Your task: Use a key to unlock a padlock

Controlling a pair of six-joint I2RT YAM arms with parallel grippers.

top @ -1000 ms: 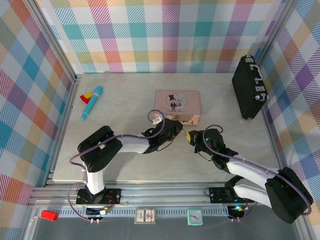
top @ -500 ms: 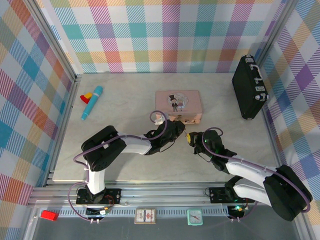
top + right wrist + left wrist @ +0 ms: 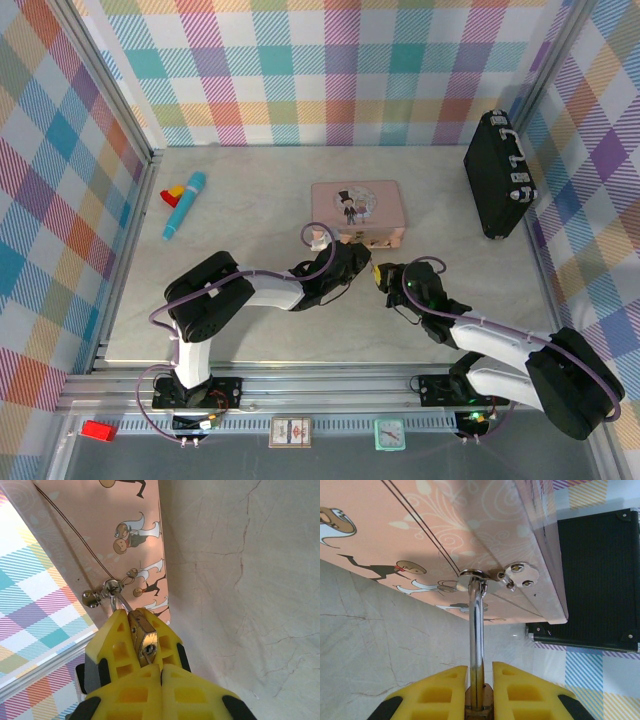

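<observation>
White arms, purple cables, yellow fingers

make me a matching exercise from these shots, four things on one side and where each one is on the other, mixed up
Things
1. pink tin
2. black case
3. blue marker
4. padlock

Places
A. far right of the table
B. pinched in the left claw, shackle hooked through the hasp
C. far left of the table, lying flat
D. middle of the table

Pairs: 1-D, 2-A, 3-C, 4-B
</observation>
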